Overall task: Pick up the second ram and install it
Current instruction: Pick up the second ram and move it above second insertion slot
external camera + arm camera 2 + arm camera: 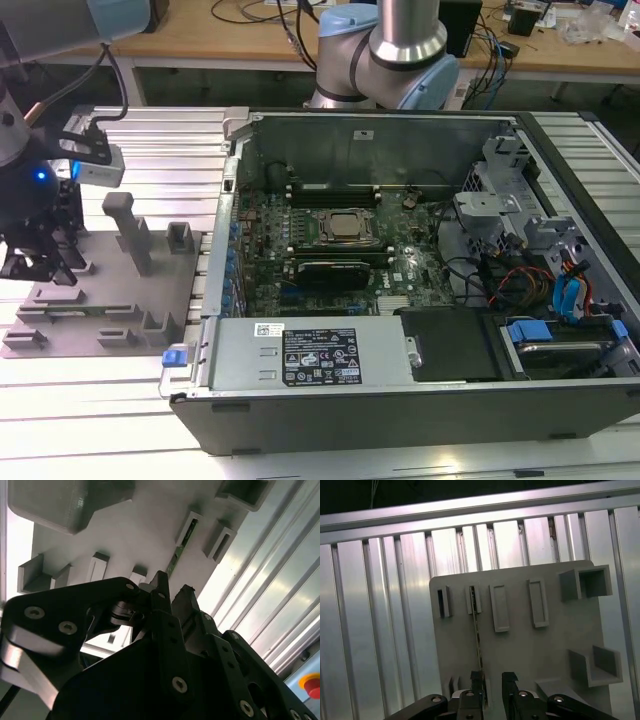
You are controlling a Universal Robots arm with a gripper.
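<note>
The black gripper (492,678) hovers over the grey slotted fixture plate (520,650) on the ribbed aluminium tabletop (380,630), fingers (509,682) slightly parted, seemingly gripping nothing, the slim green ram stick (476,635) standing edge-up in its slot just ahead.

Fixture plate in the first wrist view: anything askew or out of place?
Nothing stands out. The second ram stands on edge, straight in its slot on the fixture plate, with the open gripper at one end.
</note>
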